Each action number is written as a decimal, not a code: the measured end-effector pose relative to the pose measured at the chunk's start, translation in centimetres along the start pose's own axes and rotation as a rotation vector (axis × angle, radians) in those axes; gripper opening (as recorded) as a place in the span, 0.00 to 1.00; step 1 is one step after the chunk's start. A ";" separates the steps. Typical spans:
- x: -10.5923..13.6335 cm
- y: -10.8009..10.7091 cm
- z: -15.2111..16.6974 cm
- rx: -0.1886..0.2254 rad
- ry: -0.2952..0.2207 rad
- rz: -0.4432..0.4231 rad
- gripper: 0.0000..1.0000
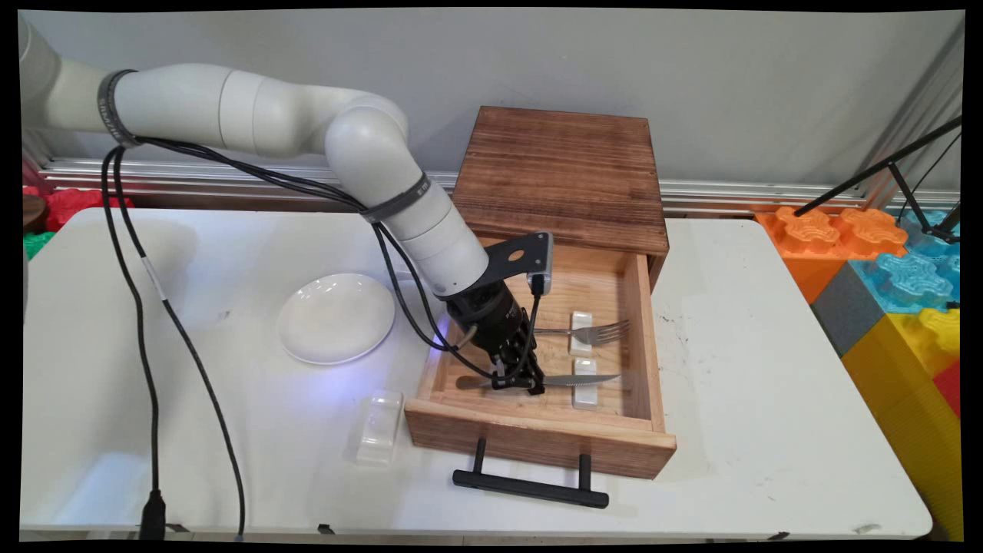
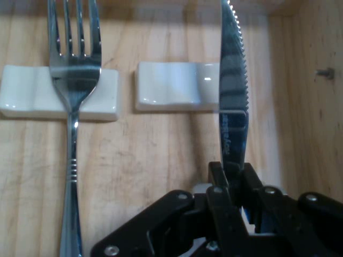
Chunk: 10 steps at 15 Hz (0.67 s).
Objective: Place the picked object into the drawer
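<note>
Knife lies lengthwise across the open drawer, blade on a white rest, parallel to the fork; gripper is clamped near its middle, where handle meets blade.

White table, rounded corners, scuffed surface. Plain grey wall behind it; aluminium rail runs along the wall base at the table's far edge. Right of table: stacked large foam blocks in orange, blue, grey, yellow, red. Black tripod legs above them. Far left: red and green blocks.
</note>
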 end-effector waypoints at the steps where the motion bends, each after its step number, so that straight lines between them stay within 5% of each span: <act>1: 0.0 -0.1 0.1 0.001 0.001 0.001 0.00; 6: 0.1 -0.4 0.6 0.011 0.008 0.017 0.00; 7: 0.2 -0.4 0.6 0.012 0.010 0.020 1.00; 10: 0.3 -0.4 0.6 0.011 0.017 0.030 1.00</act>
